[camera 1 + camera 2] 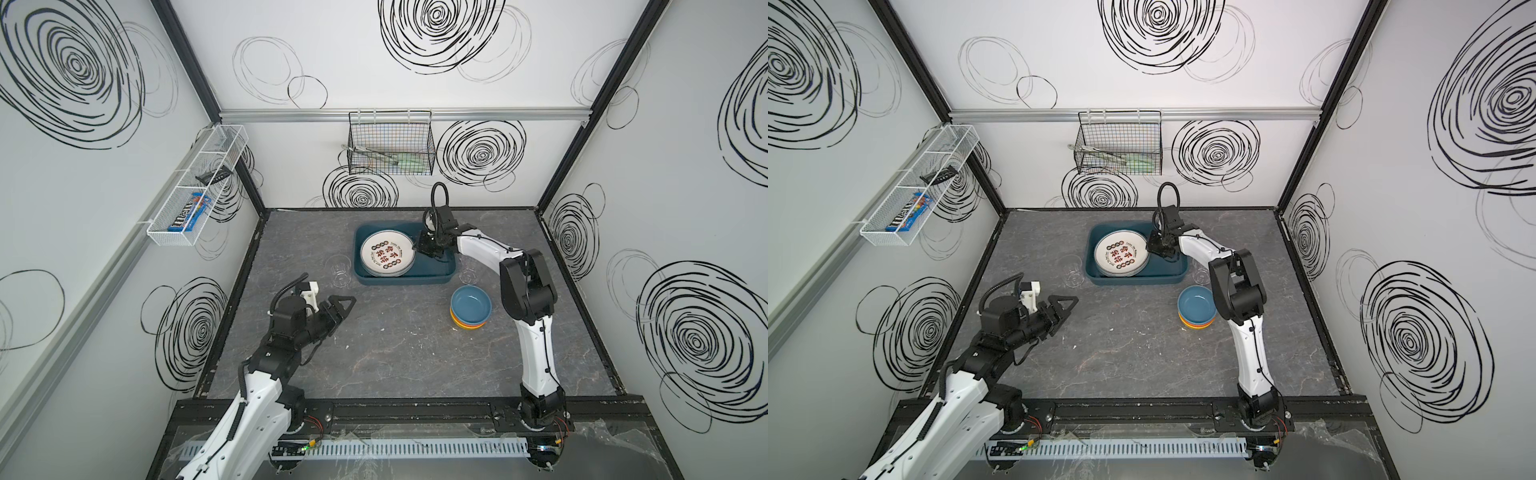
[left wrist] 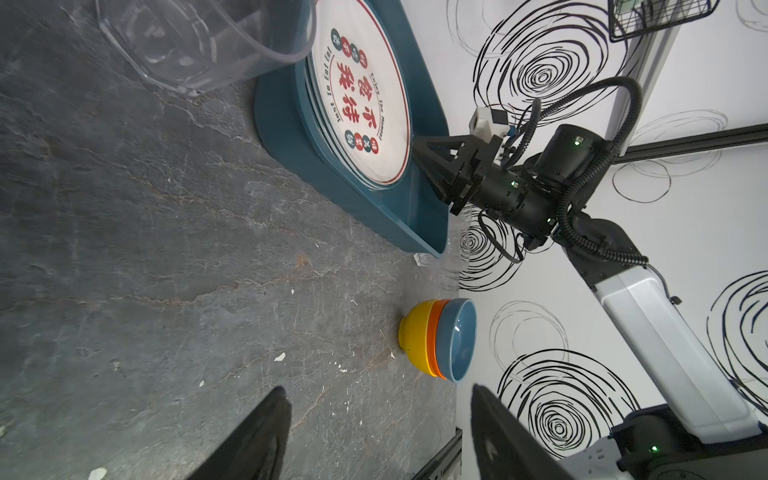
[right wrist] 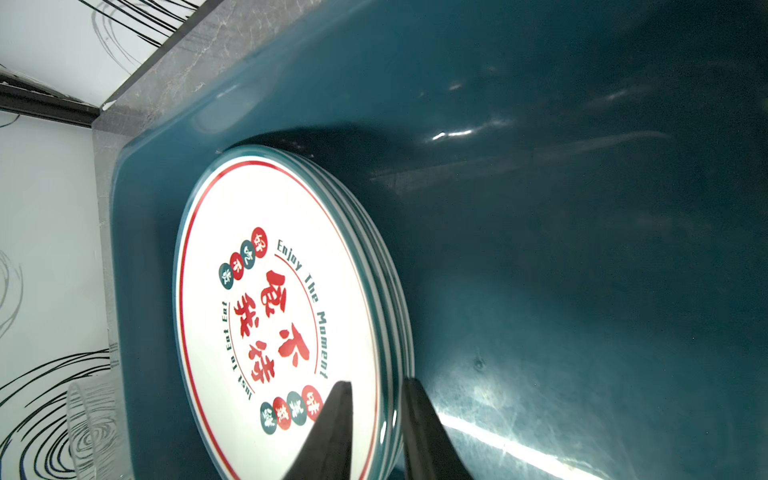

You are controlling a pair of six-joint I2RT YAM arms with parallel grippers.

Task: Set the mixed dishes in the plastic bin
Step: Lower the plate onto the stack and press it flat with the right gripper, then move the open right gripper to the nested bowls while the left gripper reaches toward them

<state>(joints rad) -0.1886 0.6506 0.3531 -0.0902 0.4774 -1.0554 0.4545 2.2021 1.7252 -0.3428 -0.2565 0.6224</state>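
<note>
A stack of white plates (image 1: 386, 254) (image 1: 1121, 254) with red characters lies in the left half of the dark teal plastic bin (image 1: 432, 274) (image 1: 1167, 270). My right gripper (image 1: 419, 249) (image 3: 376, 384) reaches into the bin and is shut on the stack's right rim, one finger over the top plate (image 3: 270, 311), the other under the rims. Blue, orange and yellow bowls (image 1: 471, 307) (image 2: 453, 340) sit stacked in front of the bin's right end. One clear cup (image 1: 338, 270) stands left of the bin, another (image 1: 469, 274) right of it. My left gripper (image 1: 345, 305) (image 2: 380, 390) hovers open and empty, front left of the bin.
A black wire basket (image 1: 390, 145) with utensils hangs on the back wall. A white mesh shelf (image 1: 195, 187) with a candy pack hangs on the left wall. The right arm's elbow (image 1: 528, 286) stands just right of the bowls.
</note>
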